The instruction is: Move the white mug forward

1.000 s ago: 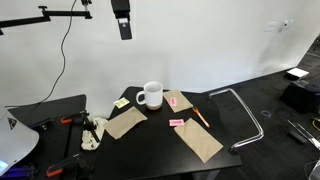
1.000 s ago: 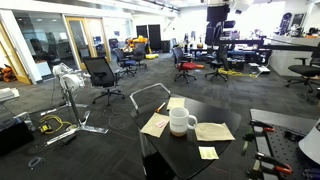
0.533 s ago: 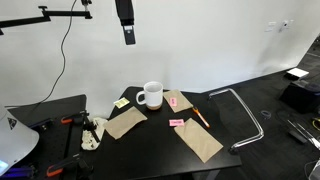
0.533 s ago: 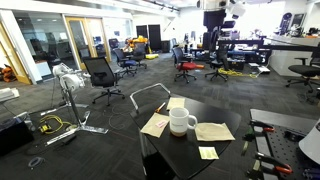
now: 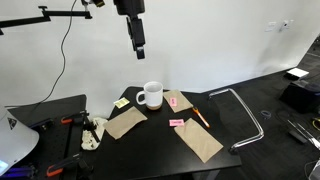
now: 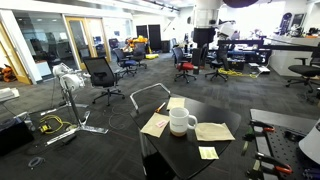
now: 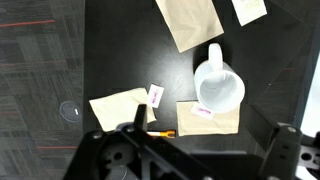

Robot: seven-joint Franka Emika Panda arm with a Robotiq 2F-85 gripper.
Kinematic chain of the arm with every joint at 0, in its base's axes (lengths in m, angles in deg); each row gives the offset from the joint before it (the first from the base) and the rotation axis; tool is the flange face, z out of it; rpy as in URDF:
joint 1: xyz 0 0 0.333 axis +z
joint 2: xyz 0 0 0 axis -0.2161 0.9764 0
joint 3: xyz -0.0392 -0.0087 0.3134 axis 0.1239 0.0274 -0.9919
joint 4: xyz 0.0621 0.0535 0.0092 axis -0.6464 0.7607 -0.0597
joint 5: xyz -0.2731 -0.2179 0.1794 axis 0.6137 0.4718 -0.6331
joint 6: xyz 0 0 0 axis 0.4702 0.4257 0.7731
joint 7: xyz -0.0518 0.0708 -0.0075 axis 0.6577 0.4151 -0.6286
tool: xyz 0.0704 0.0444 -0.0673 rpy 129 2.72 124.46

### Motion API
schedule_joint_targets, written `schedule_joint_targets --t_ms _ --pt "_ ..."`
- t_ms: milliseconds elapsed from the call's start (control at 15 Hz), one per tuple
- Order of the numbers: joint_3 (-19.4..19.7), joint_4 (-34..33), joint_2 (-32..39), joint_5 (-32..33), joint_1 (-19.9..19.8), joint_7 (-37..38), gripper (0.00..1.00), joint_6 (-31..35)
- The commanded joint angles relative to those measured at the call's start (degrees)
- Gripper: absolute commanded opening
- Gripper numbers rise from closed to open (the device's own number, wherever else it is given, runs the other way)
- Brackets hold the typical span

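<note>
The white mug [image 5: 150, 95] stands upright on the black table [image 5: 160, 150], its handle pointing left in that view. It also shows in an exterior view [image 6: 181, 121] and from above in the wrist view [image 7: 218, 88], where it is empty. My gripper [image 5: 140, 53] hangs high in the air above the table, a little left of the mug and well clear of it. It shows near the top of an exterior view [image 6: 203, 62]. In the wrist view the gripper [image 7: 210, 135] has its fingers [image 7: 138, 118] set wide apart, open and empty.
Brown paper napkins [image 5: 199, 141] [image 5: 125, 123] lie on the table, one [image 7: 208, 117] touching the mug. Pink sticky notes [image 5: 176, 122] and a yellow one [image 5: 120, 103] lie nearby. An orange pen [image 5: 200, 117] lies beside the mug. A metal chair frame [image 5: 245, 112] stands past the table edge.
My gripper has come down and shifted sideways toward the spot above the mug. The mug and papers have not moved.
</note>
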Motion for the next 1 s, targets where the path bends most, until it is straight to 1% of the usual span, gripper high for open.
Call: schedule_joint_targets --t_ms 0,267,533,933 --pt "0.1 0.7 4.6 -1.1 0.5 -0.1 1.00 6.6" --pt "0.1 0.2 10.6 -1.1 0.6 0.0 1.00 13.4" --pt "0.3 -0.5 15.3 -1.5 0.8 -0.3 1.00 18.5" --pt "0.4 -1.9 19.9 -4.3 1.1 -1.4 1.00 21.7"
